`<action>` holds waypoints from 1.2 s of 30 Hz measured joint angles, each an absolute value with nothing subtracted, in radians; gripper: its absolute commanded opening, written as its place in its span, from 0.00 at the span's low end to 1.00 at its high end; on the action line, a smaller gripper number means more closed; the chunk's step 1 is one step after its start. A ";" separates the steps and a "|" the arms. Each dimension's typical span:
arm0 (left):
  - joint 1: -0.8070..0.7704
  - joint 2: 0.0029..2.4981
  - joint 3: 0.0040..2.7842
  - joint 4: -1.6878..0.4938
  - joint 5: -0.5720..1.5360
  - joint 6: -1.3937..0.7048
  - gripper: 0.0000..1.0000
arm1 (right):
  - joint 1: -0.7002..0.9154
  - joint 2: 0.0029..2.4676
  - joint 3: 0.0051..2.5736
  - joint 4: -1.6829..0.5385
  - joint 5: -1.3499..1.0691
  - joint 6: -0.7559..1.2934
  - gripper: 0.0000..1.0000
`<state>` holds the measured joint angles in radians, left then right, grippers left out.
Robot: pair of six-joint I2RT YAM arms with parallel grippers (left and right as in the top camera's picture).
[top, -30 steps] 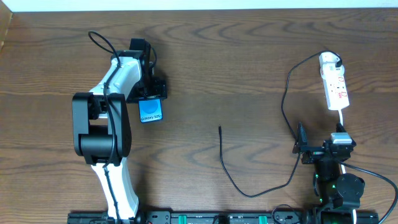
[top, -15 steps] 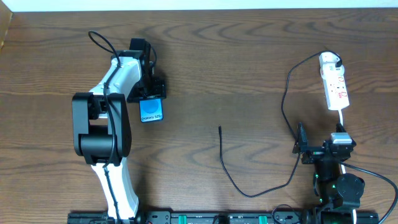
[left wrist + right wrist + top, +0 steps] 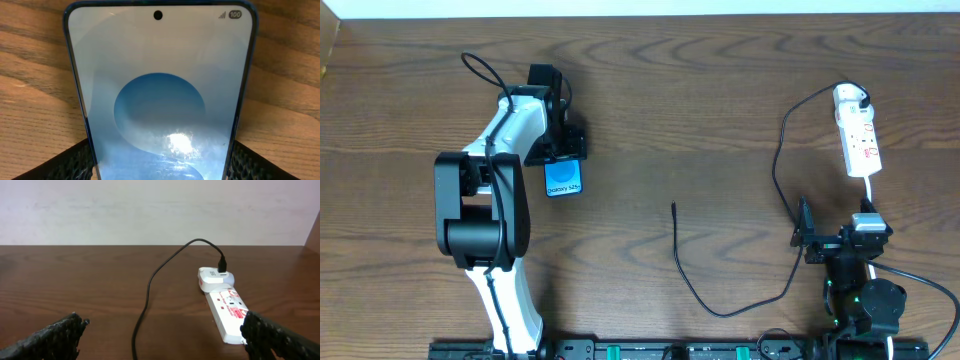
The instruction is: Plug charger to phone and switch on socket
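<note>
The phone (image 3: 564,178) lies on the wooden table at the left, blue screen up; it fills the left wrist view (image 3: 160,95). My left gripper (image 3: 561,150) sits over its far end, and its two fingers (image 3: 160,172) press on the phone's long edges. The charger, a thin black cable (image 3: 720,312), has its free plug tip (image 3: 673,207) at mid-table. It loops round to the white adapter on the socket (image 3: 858,140) at the right. My right gripper (image 3: 835,235) is open and empty just in front of the socket (image 3: 227,314); the cable (image 3: 150,287) runs on the table below its fingers (image 3: 165,345).
A white cord (image 3: 871,190) leaves the socket's near end toward the right arm's base. The table's back edge meets a white wall (image 3: 150,210). Bare wood lies between the phone and the cable tip.
The left arm's elbow has shifted slightly left; the phone has barely moved. The right arm, cable and socket are as before.
</note>
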<state>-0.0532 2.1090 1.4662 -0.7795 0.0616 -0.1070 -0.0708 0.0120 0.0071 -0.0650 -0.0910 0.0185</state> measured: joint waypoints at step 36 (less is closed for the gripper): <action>-0.054 2.107 1.465 -0.777 0.060 -0.107 0.20 | -0.071 0.012 0.007 -0.065 -0.091 0.019 0.99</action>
